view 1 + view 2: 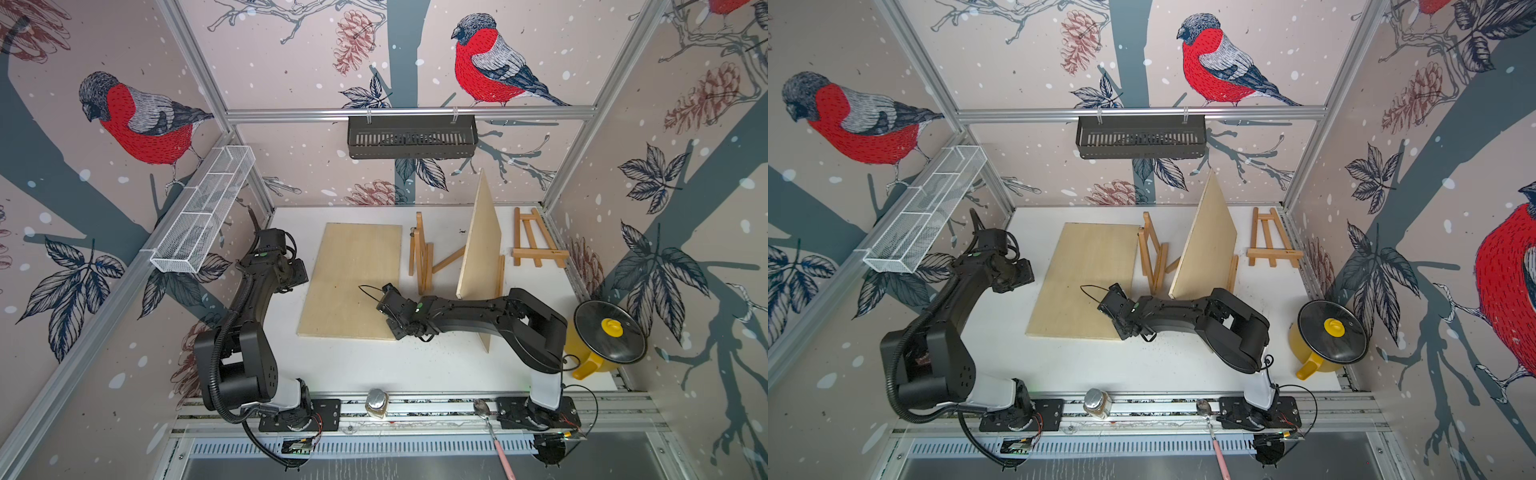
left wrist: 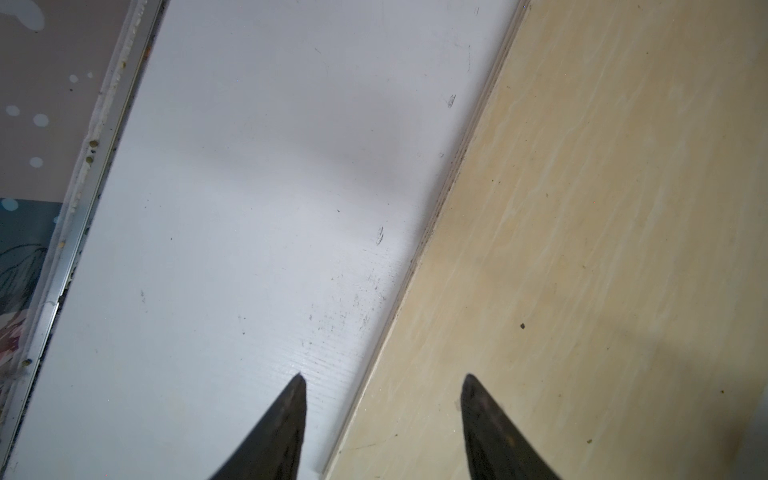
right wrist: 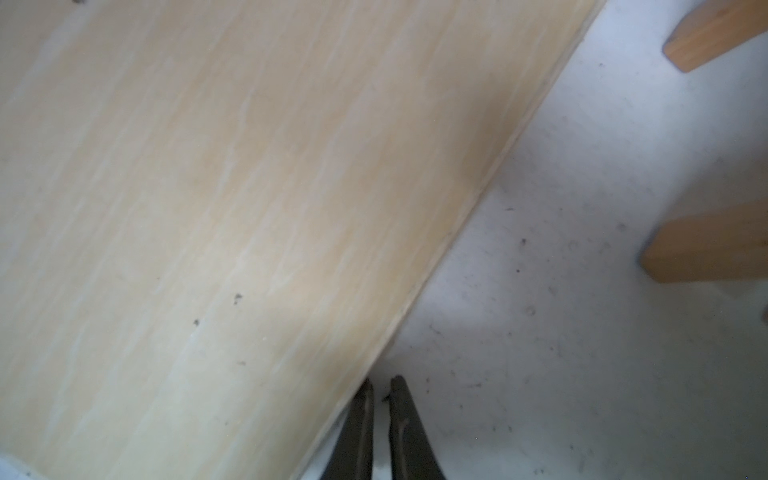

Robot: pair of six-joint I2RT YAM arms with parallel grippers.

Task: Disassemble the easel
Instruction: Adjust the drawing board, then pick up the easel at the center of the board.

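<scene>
Right end effector [image 3: 380, 388] first: tips pressed almost together, nothing between them, poised at the edge of the flat board [image 1: 349, 282] in mid-frame. Left end effector [image 2: 384, 380] spread wide, empty, straddling that board's opposite edge. Counting now: two boards, the second board [image 1: 482, 237] standing on edge right of centre. Between them one easel [image 1: 419, 253] sits on the desk [image 1: 374, 365]; a second easel [image 1: 536, 243] lies flat at the upper right of the desk, its tiny dark label too small to read.
</scene>
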